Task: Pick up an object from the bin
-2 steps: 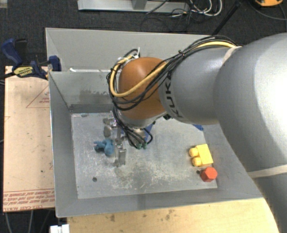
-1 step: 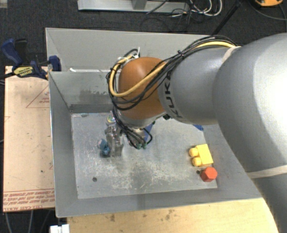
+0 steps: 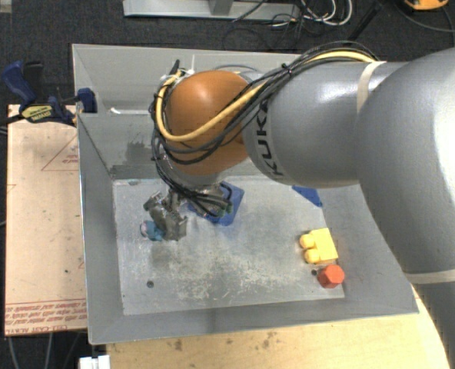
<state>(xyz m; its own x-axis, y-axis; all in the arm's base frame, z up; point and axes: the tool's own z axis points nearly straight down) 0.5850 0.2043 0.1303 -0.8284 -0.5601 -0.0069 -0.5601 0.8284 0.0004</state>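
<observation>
- Camera view from above takes in the grey metal bin [image 3: 212,277], with the arm [image 3: 343,121] coming in from the right and bending down over the left half of the floor.
- An orange cover [image 3: 200,118] sits on the wrist, wrapped by black and yellow cables [image 3: 163,110], directly above the pincer [image 3: 164,225].
- That pincer is down low, at or just over the bin floor, close to the left wall.
- Whether it is released or clenched cannot be told; the wrist parts crowd around it.
- A small pale blue piece [image 3: 150,231] lies right at the pincer's left side, touching it or nearly so; a grip on it cannot be made out.
- Just to the right of the pincer and a little farther back, a flat blue thing [image 3: 232,203] lies on the floor, partly under the wrist.
- Farther right again, a blue scrap [image 3: 310,197] peeks out from beneath the arm.
- Well apart to the pincer's right, toward the near edge, sits a yellow block [image 3: 318,245] with studs on top.
- A small red block [image 3: 330,275] lies just in front of the yellow one, close beside it.
</observation>
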